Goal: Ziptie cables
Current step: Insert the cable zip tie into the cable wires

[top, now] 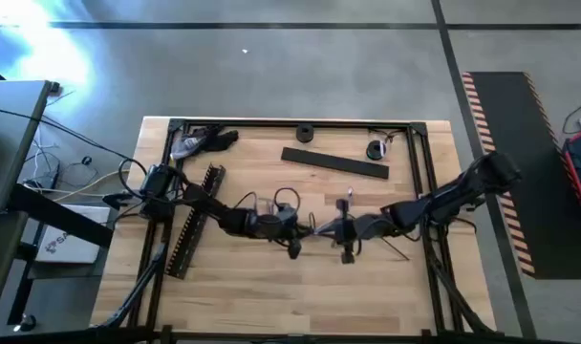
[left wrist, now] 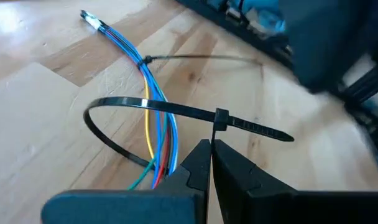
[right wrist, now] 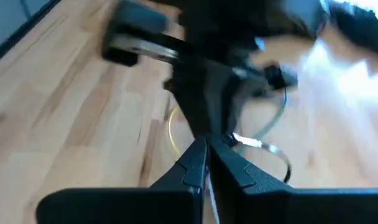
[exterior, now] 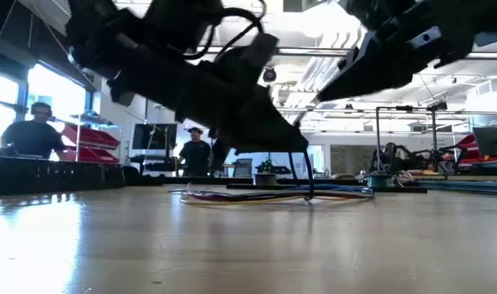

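Left wrist view gives me the best look: the cables [left wrist: 153, 106] lie on the wooden table [left wrist: 46, 124] as one thin bundle of blue, red, yellow and green strands, already cinched near the far end by one zip tie [left wrist: 198, 58] whose tail trails off sideways. A second zip tie [left wrist: 176, 112] loops loosely around the bundle closer to my left gripper [left wrist: 209, 149], whose fingers are pressed together just under the tie's locking head (whether they actually pinch the strap I cannot tell).

From above, the bundle sits at mid-table between the left gripper [top: 292, 227] and the right gripper [top: 331, 231], which nearly meet. The right gripper's fingers look closed in its own wrist view, tips at a pale wire loop; what they grip I can't make out.

I judge these wires light, limp and prone to splay, so I'd hold them close beside the loop. The tie is springy and slick; its free tail is the place to pull.

Count: two ties on the bundle, one bundle, and in the overhead view one black slotted strip and one plain black bar on the table.
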Action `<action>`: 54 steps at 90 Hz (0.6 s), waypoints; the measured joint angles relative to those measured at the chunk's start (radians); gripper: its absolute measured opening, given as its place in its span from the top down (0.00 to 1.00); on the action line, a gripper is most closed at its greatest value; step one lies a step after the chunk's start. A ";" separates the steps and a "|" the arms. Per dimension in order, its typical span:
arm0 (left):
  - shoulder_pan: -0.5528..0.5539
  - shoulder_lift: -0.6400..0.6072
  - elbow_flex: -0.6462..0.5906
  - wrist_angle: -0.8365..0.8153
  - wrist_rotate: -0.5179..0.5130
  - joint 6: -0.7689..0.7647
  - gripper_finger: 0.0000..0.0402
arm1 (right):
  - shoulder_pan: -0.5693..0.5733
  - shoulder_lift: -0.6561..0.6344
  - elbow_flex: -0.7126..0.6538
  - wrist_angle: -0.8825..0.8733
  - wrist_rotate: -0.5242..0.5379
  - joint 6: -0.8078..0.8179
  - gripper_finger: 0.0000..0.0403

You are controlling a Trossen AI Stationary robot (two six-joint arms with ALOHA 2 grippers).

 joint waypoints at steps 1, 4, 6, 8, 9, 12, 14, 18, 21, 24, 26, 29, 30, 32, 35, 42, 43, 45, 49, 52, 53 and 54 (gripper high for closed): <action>0.000 0.000 0.008 -0.015 -0.001 0.008 1.00 | 0.000 -0.001 0.000 -0.009 -0.008 0.019 0.96; 0.001 0.000 0.031 -0.060 -0.006 0.030 1.00 | 0.000 -0.001 0.000 -0.035 -0.024 0.068 0.93; 0.002 0.000 0.045 -0.086 -0.009 0.045 1.00 | 0.002 -0.002 0.000 -0.050 -0.038 0.100 0.91; 0.003 0.000 0.059 -0.110 -0.014 0.059 1.00 | 0.004 -0.003 0.000 -0.063 -0.052 0.131 0.89; 0.003 0.000 0.064 -0.119 -0.015 0.065 1.00 | 0.005 -0.003 0.000 -0.069 -0.058 0.145 0.87; 0.005 0.000 0.079 -0.143 -0.020 0.081 1.00 | 0.010 -0.004 0.000 -0.083 -0.078 0.188 0.83; 0.008 0.000 0.087 -0.154 -0.023 0.091 1.00 | 0.013 -0.004 0.000 -0.093 -0.084 0.215 0.80; 0.014 0.000 0.097 -0.158 -0.025 0.111 1.00 | 0.020 -0.004 0.000 -0.114 -0.080 0.272 0.74; 0.018 0.000 0.099 -0.156 -0.026 0.121 1.00 | 0.025 -0.004 0.000 -0.121 -0.061 0.312 0.70; 0.022 0.000 0.099 -0.151 -0.028 0.132 1.00 | 0.030 -0.004 0.000 -0.123 -0.032 0.347 0.66; 0.025 0.000 0.099 -0.149 -0.029 0.139 1.00 | 0.032 -0.005 0.000 -0.123 -0.011 0.366 0.64; 0.030 0.000 0.099 -0.148 -0.029 0.147 1.00 | 0.034 -0.005 0.000 -0.121 0.023 0.392 0.60; 0.031 0.000 0.099 -0.148 -0.029 0.148 1.00 | 0.034 -0.005 0.000 -0.121 0.034 0.399 0.59; 0.035 0.000 0.099 -0.147 -0.029 0.153 1.00 | 0.036 -0.005 0.000 -0.123 0.060 0.415 0.58; 0.040 0.005 0.099 -0.143 -0.030 0.157 1.00 | 0.036 -0.005 0.000 -0.126 0.098 0.435 0.55; 0.045 0.019 0.099 -0.126 -0.027 0.167 1.00 | 0.034 -0.005 0.000 -0.127 0.169 0.454 0.52; 0.046 0.023 0.099 -0.119 -0.026 0.168 1.00 | 0.034 -0.005 0.000 -0.128 0.177 0.455 0.52; 0.047 0.028 0.099 -0.104 -0.024 0.171 1.00 | 0.032 -0.005 0.000 -0.128 0.190 0.455 0.52; 0.046 0.040 0.099 -0.087 -0.022 0.172 1.00 | 0.025 -0.005 0.000 -0.126 0.200 0.455 0.51; 0.046 0.045 0.099 -0.075 -0.022 0.172 1.00 | 0.019 -0.005 0.000 -0.128 0.200 0.455 0.51; 0.046 0.047 0.099 -0.073 -0.022 0.173 1.00 | 0.017 -0.005 0.000 -0.129 0.200 0.455 0.52; 0.046 0.048 0.099 -0.072 -0.023 0.173 1.00 | 0.014 -0.004 0.000 -0.129 0.200 0.455 0.52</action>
